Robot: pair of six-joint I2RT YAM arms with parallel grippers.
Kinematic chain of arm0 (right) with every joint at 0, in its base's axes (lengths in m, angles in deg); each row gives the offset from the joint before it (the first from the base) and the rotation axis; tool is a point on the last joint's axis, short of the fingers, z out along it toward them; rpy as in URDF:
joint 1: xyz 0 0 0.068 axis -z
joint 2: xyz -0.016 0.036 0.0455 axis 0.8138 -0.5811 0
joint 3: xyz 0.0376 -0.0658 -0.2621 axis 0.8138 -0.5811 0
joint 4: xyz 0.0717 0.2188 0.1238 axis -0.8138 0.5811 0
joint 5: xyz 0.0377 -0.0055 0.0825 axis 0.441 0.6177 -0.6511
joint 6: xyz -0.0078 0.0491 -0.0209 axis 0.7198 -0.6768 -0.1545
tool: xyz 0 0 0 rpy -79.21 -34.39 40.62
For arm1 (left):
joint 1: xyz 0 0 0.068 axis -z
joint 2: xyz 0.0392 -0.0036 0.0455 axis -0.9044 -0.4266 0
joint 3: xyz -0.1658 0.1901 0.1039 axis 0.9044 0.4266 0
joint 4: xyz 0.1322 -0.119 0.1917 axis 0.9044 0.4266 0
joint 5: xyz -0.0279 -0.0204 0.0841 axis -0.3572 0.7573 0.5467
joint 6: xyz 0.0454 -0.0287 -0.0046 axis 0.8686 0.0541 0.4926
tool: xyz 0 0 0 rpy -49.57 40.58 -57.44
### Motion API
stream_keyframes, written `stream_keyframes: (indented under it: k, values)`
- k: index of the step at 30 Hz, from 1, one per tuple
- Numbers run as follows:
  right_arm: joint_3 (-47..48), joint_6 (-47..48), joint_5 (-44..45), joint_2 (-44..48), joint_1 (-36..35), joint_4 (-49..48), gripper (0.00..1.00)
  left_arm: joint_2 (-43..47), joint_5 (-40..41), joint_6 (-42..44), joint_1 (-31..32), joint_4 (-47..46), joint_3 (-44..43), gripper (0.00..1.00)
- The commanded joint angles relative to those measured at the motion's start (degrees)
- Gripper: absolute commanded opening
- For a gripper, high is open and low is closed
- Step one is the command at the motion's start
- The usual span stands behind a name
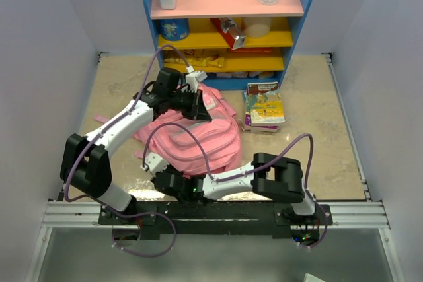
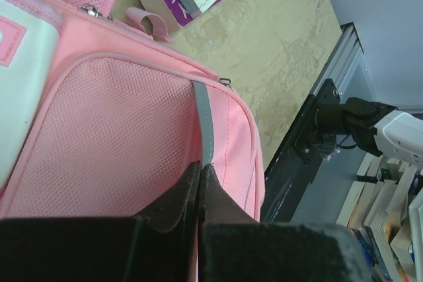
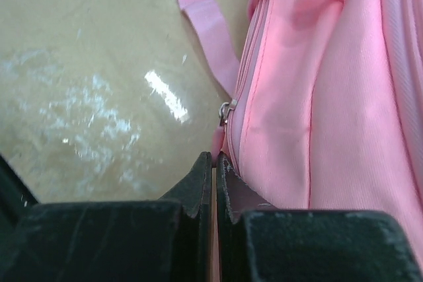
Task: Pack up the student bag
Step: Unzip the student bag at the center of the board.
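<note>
The student bag (image 1: 198, 140) is lying mid-worktop (image 1: 317, 150). Left jaws are pressing shut at its grey strip (image 2: 205, 123), seemingly bracing the fabric; right jaws are pinching the zip pull (image 3: 217, 138), presumably for opening.

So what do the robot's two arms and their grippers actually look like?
The left arm and right arm match: white rounded shells for the long links, chunky black blocks at the joints. A purple cable loops loosely along each one. The left gripper and right gripper each have two matte black, wedge-shaped fingers tapering to thin tips. No markings are readable.
</note>
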Motion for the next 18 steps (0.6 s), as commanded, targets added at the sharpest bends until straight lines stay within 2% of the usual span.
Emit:
stream_keyframes:
  k: [1, 5, 6, 8, 9, 12, 15, 18]
  values:
    - [6.67, 3.8, -4.31, -2.17, 2.5, -8.99, 0.0, 3.58, 1.52, -2.31, -1.72, -16.59, -1.96, 0.0]
    - [9.05, 4.69, -4.66, -4.11, 3.56, -9.52, 0.0, 3.84, 1.6, -1.61, -2.33, -15.71, -2.92, 0.0]
    - [8.44, 4.42, -5.1, -3.77, 3.65, -9.0, 0.1, 3.93, 1.52, -1.09, -2.51, -15.28, -3.1, 0.0]
    - [5.2, 3.55, -6.51, -0.61, 3.65, -10.91, 0.21, 4.46, 1.17, -0.47, -3.73, -14.4, -3.89, 0.0]
    - [1.44, 2.93, -6.69, 0.88, 3.65, -11.36, 0.34, 4.64, 1.25, 0.4, -4.17, -13.87, -4.24, 0.0]
    - [-6.81, -0.84, -5.81, 7.91, 3.65, -12.41, 0.49, 5.16, 2.04, 1.99, -5.58, -12.2, -5.47, 0.0]
    - [-15.16, -6.9, -5.29, 15.47, 3.47, -13.12, 0.53, 5.34, 2.83, 3.57, -7.07, -10.18, -7.05, 0.0]
    - [-21.68, -13.93, -3.79, 21.96, 3.56, -11.2, 0.52, 5.87, 3.71, 6.64, -8.66, -7.37, -8.37, 0.0]
